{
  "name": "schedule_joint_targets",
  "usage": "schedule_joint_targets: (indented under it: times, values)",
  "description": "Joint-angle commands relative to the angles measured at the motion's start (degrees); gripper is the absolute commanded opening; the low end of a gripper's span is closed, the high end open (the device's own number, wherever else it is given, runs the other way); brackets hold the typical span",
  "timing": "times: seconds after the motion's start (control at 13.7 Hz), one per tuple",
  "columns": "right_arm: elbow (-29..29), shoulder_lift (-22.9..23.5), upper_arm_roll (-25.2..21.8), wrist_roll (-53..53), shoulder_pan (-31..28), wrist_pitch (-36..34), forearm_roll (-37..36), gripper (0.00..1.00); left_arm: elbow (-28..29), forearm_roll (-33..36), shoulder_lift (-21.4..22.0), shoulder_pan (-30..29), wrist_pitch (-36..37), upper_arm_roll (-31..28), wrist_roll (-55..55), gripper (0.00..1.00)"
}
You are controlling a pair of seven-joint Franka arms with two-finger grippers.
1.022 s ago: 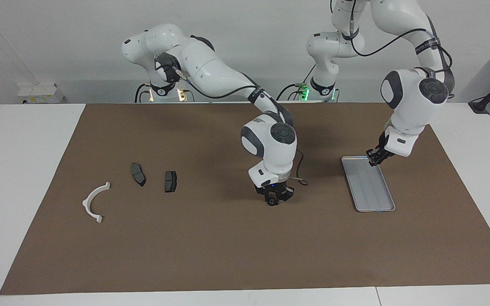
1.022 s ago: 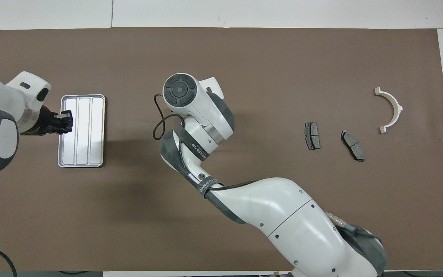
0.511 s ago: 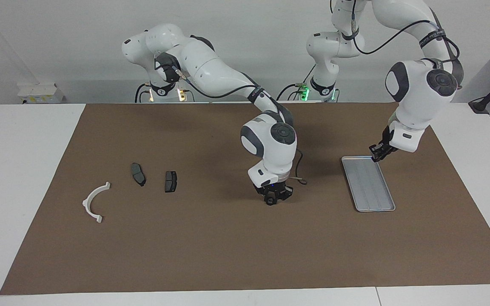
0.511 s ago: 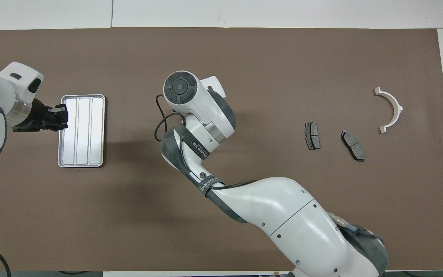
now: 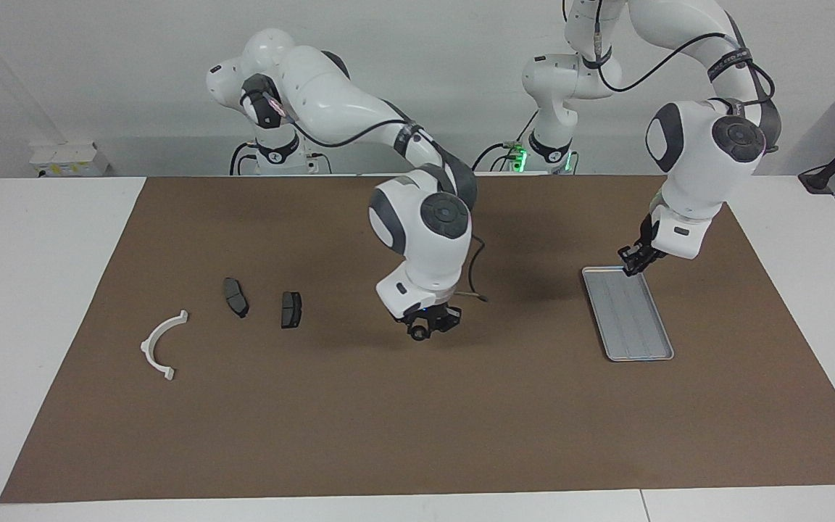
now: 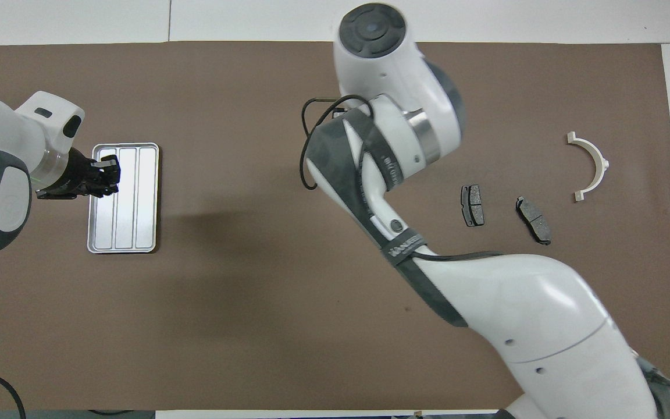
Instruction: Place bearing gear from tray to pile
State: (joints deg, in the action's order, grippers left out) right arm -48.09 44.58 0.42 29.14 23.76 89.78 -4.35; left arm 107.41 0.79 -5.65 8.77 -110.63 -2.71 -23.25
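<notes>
**Two arms above the mat, gear in the right gripper**

Two grippers are raised over the brown mat. The right gripper hangs over the middle of the mat, between the tray and the pile. It is clenched on a small dark round part, the gear, which shows at its tips in the facing view. In the overhead view the arm itself hides this gripper.

The left gripper is over the tray's end nearer to the robots, and its fingertips are closed on a small dark part between them. The tray lies toward the left arm's end of the table, and nothing is seen in it.

The pile lies toward the right arm's end: two pads side by side, and the white bracket near them, closer to the mat's edge.
</notes>
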Motion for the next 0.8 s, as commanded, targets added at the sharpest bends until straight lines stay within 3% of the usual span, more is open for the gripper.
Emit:
schedule_joint_targets:
  times: [0.0, 0.15, 0.29, 0.51, 0.58, 0.73]
  values:
    - [-2.4, -3.2, 1.4, -17.5, -9.0, -2.6, 0.9, 0.00, 0.3, -1.7, 0.2, 4.7, -2.3, -0.5, -6.6, 0.00]
    - [-4.2, -3.5, 1.4, -26.5, -13.7, -1.6, 0.8, 0.00, 0.6, -4.0, -0.3, 8.9, -6.2, -0.5, -11.0, 0.00]
    - [-13.0, -7.3, 1.4, -31.7, -17.6, 4.3, 0.7, 0.00, 0.1, -4.2, -2.0, 13.0, -8.9, -0.5, -16.7, 0.00]
    - [-34.0, -14.9, 1.4, -36.5, -21.4, 22.4, 0.7, 0.00, -3.8, -4.0, -10.7, 19.6, -15.1, -0.7, -26.8, 0.00]
    - [-38.4, -15.7, 1.4, -37.7, -22.6, 27.0, 0.7, 0.00, -5.3, -4.0, -13.0, 21.2, -16.9, -0.6, -29.4, 0.00]
    - [-41.8, -15.8, 1.4, -40.0, -24.1, 31.3, 0.7, 0.00, -10.5, -3.6, -18.9, 24.3, -17.6, -0.7, -34.0, 0.00]
